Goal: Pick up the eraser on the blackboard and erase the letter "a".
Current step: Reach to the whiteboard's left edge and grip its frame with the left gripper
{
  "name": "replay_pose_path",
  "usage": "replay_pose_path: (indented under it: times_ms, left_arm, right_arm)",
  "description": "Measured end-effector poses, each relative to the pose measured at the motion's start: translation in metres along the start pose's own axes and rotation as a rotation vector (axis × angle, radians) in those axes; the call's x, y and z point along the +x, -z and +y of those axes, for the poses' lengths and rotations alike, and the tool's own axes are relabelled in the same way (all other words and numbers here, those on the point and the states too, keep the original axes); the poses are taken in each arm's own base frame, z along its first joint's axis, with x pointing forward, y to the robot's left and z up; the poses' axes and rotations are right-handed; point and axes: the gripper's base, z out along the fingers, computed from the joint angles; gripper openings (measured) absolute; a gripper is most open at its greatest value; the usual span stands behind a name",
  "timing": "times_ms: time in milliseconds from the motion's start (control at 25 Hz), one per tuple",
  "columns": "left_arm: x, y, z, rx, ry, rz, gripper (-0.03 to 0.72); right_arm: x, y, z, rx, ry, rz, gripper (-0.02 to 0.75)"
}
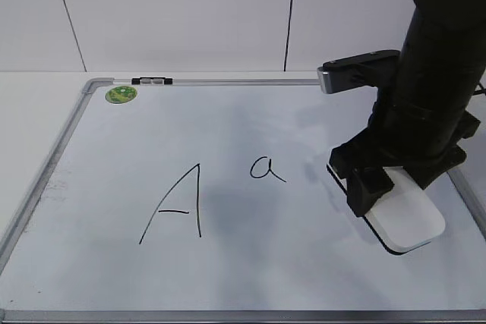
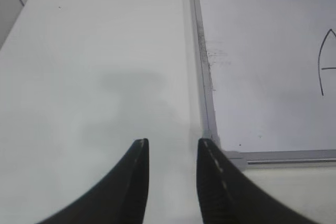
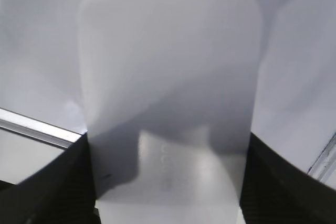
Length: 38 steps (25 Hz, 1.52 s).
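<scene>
Eraser (image 1: 406,214), long axis angled toward the board's near-right corner, sits clamped between the right arm's jaws, with the letter "a" (image 1: 266,168) nearby to its left.

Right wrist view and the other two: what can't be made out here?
- Right end effector on the white rounded plastic eraser: contact with the sides is at the right wrist view's bottom edge; the exterior view has the black arm covering it.
- Eraser's grey marks: blurred, can't tell what they are.
- Large capital "A": cut by the left wrist view's right edge.
- Small black-and-white clip: too small for detail.
</scene>
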Motion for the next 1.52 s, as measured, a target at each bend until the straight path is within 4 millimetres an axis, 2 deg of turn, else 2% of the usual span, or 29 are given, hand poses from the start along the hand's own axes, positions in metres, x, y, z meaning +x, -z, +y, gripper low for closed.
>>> replay_pose_path:
  times_ms: [160, 440, 720, 880, 1160, 1320, 1520]
  left_arm:
    - [-0.024, -0.019, 0.0, 0.034, 0.029, 0.108, 0.235]
    - [-0.083, -0.067, 0.002, 0.087, 0.11, 0.197, 0.235]
    - [-0.131, -0.136, 0.008, 0.1, 0.151, 0.384, 0.236]
    - [-0.149, -0.182, 0.011, 0.117, 0.174, 0.509, 0.239]
    - [-0.167, -0.251, 0.014, 0.154, 0.198, 0.636, 0.237]
    - [-0.162, -0.286, 0.014, 0.18, 0.21, 0.7, 0.235]
    - [-0.142, -0.32, 0.013, 0.214, 0.223, 0.8, 0.235]
  right_arm:
    - [0.0, 0.0, 0.0, 0.0, -0.002, 0.0, 0.531]
    - [0.0, 0.0, 0.0, 0.001, -0.002, 0.0, 0.531]
    - [0.0, 0.0, 0.0, 0.002, -0.001, 0.002, 0.531]
    - [0.0, 0.0, 0.0, 0.002, -0.001, 0.002, 0.531]
    - [0.0, 0.0, 0.0, 0.002, -0.001, 0.004, 0.531]
    - [0.0, 0.0, 0.0, 0.002, -0.003, 0.004, 0.531]
    - [0.0, 0.0, 0.0, 0.002, -0.003, 0.004, 0.531]
